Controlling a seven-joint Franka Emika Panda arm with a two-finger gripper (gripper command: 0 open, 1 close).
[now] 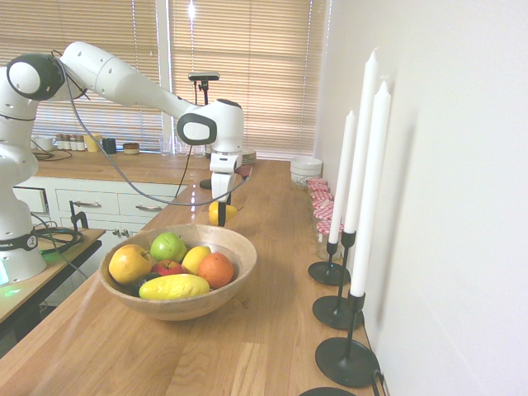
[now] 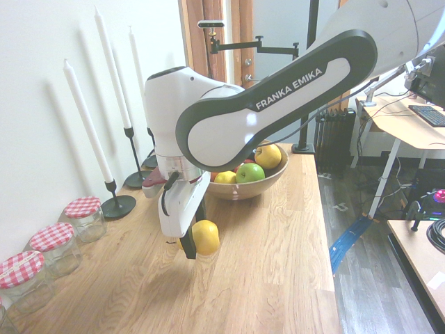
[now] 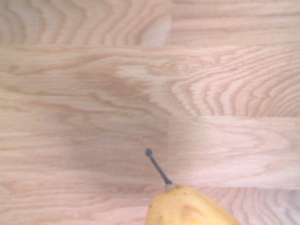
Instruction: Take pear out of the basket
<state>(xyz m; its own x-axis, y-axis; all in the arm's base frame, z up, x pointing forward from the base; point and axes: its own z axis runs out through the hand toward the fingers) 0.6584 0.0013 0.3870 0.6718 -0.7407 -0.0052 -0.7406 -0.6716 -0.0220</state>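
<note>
Pear (image 2: 204,237) in tool (image 2: 192,252), outside basket (image 2: 268,183)

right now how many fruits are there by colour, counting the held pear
yellow: 4 (held pear, lemon, apple, one more)
green: 1 (apple)
red: 1 (apple)
orange: 1
dark: 1 (avocado)
total: 8

A home kitchen doubled as a robotics test room: a long oak surface (image 1: 272,330) ran beside white drawer units (image 1: 115,202) and slatted window blinds (image 1: 247,74), set with candlesticks (image 1: 346,313), gingham-lidded jars (image 2: 49,247) and a fruit basket (image 1: 190,305), while computer desks (image 2: 410,129) stood nearby.
</note>
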